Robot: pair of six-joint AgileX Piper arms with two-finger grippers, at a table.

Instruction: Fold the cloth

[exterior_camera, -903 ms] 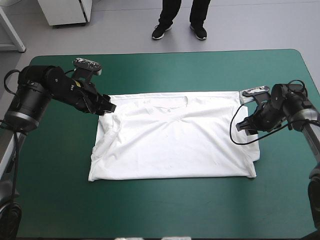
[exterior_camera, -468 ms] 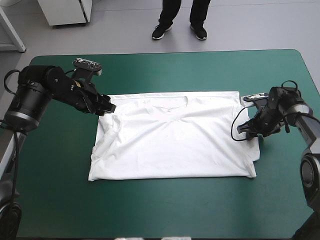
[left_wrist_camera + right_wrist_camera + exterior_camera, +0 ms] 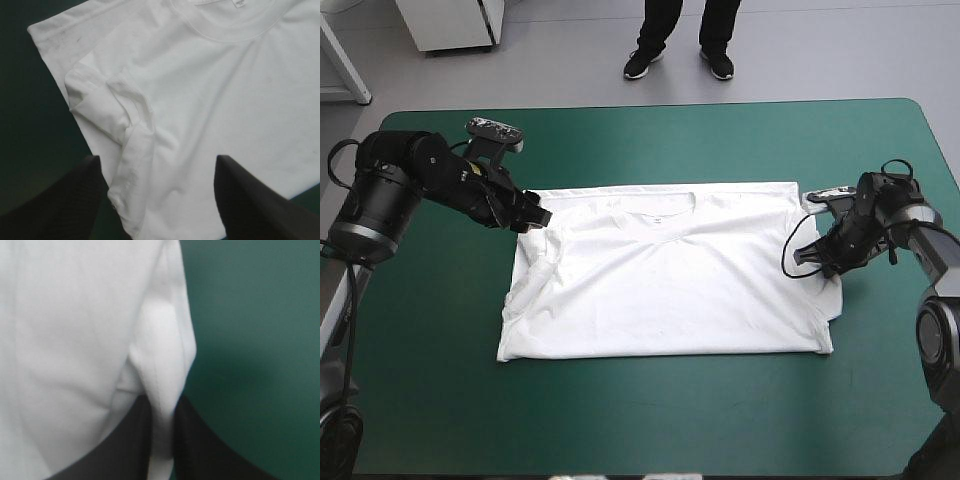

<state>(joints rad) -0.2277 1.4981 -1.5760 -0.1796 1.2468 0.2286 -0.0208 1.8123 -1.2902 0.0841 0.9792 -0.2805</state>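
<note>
White short-sleeved cloth T-shirt [image 3: 670, 280] is folded in half; its edge is pinched by black-finned right gripper [image 3: 163, 402]; left gripper [image 3: 156, 160] is held open.

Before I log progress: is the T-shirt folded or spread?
Folded: the T-shirt lies doubled, hem to collar, full width, collar showing, sleeves tucked.

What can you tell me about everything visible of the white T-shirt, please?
The T-shirt is white, short-sleeved, of thin soft-looking cloth, folded in half on the teal-green cover, collar toward the far edge. The sleeve ahead of the open left claw is folded inward and rumpled. The right claw pinches a raised ridge at the opposite side edge.
</note>
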